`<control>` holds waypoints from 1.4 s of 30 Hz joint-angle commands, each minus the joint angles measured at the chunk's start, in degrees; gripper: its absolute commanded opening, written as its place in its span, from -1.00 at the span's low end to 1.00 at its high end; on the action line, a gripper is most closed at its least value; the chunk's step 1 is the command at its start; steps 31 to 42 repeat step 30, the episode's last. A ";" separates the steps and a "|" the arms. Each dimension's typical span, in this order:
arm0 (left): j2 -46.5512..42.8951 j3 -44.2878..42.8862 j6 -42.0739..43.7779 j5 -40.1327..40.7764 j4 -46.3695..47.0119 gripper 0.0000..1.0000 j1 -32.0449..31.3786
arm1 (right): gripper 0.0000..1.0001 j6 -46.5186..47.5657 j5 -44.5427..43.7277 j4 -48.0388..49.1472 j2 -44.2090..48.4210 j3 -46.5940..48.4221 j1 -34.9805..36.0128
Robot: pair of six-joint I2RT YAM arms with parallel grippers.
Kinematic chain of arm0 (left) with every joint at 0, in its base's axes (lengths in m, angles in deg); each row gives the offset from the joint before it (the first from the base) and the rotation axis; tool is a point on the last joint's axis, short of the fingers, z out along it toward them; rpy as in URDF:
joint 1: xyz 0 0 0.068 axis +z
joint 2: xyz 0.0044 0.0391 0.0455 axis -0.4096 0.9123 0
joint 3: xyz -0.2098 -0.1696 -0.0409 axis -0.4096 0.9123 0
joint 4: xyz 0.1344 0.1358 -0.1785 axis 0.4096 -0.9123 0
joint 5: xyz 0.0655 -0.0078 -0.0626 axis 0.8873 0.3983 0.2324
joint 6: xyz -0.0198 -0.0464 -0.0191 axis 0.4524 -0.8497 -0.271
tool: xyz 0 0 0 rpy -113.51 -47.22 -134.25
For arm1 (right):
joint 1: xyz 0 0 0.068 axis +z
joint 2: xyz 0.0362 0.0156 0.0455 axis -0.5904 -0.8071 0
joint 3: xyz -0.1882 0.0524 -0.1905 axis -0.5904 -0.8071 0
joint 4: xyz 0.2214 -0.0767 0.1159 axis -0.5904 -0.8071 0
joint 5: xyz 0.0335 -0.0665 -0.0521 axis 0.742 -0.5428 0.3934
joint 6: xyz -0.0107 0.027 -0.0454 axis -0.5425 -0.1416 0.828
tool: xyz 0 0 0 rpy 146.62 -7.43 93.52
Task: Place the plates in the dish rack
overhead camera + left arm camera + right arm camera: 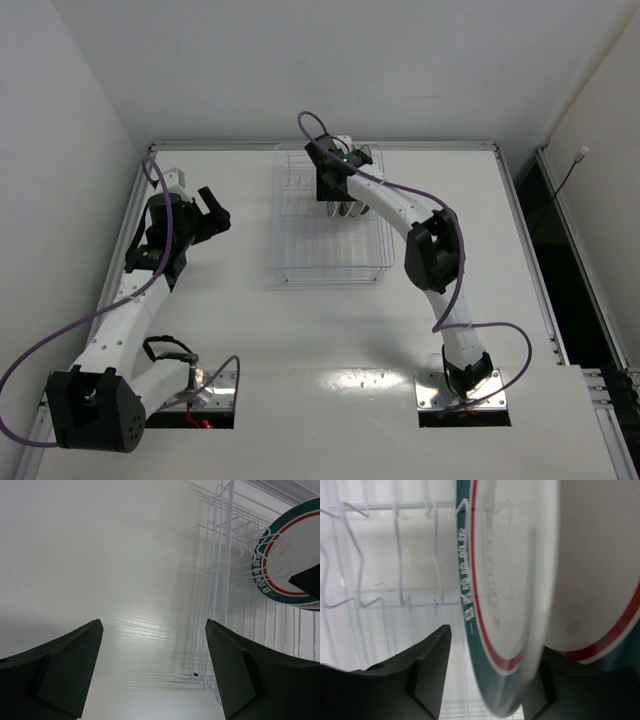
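The wire dish rack point(300, 255) stands at the table's middle back. My right gripper point(338, 198) reaches down into it. In the right wrist view its jaws point(495, 640) stand apart around a white plate with a green-and-red rim point(510, 580) that stands on edge in the rack wires point(400, 602); the left finger point(427, 665) is clear of the plate. A second rimmed plate point(600, 620) stands right behind it. My left gripper point(212, 212) is open and empty left of the rack. The left wrist view shows the rack point(227, 580) and a rimmed plate point(295, 545).
More plates point(362, 155) stand on edge in the rack under my right gripper, too small to tell which. The rack's near half point(330, 262) holds no plates. A raised rail point(320, 146) runs along the table's back edge.
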 commanded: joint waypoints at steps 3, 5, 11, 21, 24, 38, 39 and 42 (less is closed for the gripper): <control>-1.13 -0.54 0.91 0.72 0.78 0.63 0.48 | 0.17 2.44 -1.38 -1.97 7.70 4.21 -1.15; -1.13 -0.54 0.91 1.24 0.78 0.63 0.48 | 0.54 2.45 -1.38 -1.97 9.72 4.84 -1.15; -0.61 -0.54 0.91 1.25 0.78 0.63 0.48 | 1.00 3.68 -0.68 -3.20 16.22 6.16 -2.29; -0.07 -0.54 1.43 2.38 0.16 0.63 0.48 | 1.00 8.51 8.39 -2.15 29.32 -9.63 -7.38; -0.07 -0.54 1.43 1.78 0.16 0.63 0.48 | 1.00 10.70 3.65 -2.76 36.52 -23.86 -8.97; 0.45 -0.02 1.43 3.00 -0.37 0.63 0.48 | 1.00 13.09 6.26 8.91 59.25 -56.04 -12.58; 0.45 -0.02 1.43 3.00 -0.37 0.63 0.48 | 1.00 13.09 6.26 8.91 59.25 -56.04 -12.58; 0.45 -0.02 1.43 3.00 -0.37 0.63 0.48 | 1.00 13.09 6.26 8.91 59.25 -56.04 -12.58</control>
